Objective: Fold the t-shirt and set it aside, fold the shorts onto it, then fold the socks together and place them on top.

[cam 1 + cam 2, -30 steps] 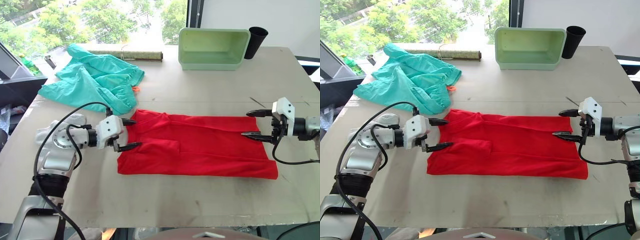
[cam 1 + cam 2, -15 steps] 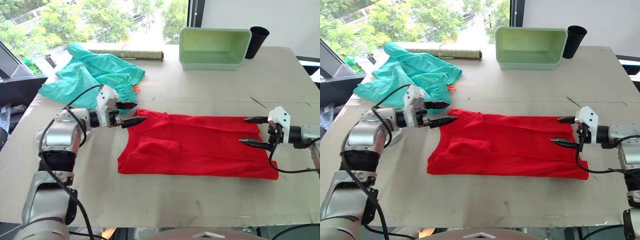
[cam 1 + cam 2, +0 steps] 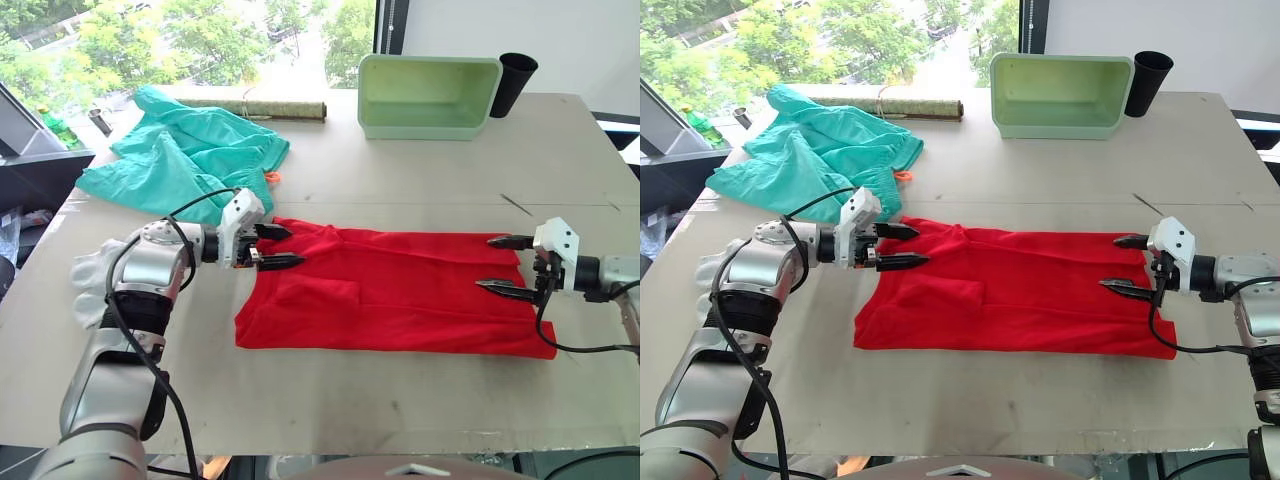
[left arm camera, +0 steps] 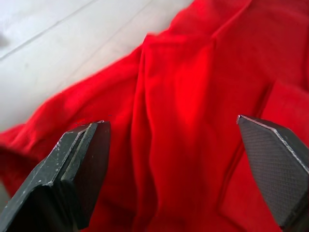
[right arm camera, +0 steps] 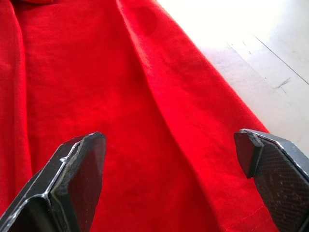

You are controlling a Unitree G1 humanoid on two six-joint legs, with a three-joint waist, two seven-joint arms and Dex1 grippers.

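Head view, left side: the left end effector [image 3: 282,246] is sitting over the top-left corner of the t-shirt [image 3: 400,295], fingers apart. Half a second ago it had only one tip over that corner; now it's pushing in so both tips are over red fabric.
Head view, right side: the right end effector [image 3: 503,264] is hanging at the shirt's right edge, fingers spread, both tips over the cloth. It's barely shifting, sliding a touch further in since a second ago.
Head view, the rest: the t-shirt is lying flat, folded lengthwise, in the middle of the tabletop. The shorts [image 3: 190,160] are bunched up at the far left, orange drawstring [image 3: 272,178] poking out. A green bin [image 3: 430,95] and a black cup [image 3: 512,83] are standing at the far edge.
Left wrist view: the two fingertips [image 4: 82,164] are wide apart with wrinkled red fabric between and beyond them, not pinching anything.
Right wrist view: fingertips [image 5: 79,174] are open too, red cloth under them, shirt edge and pale tabletop nearby.
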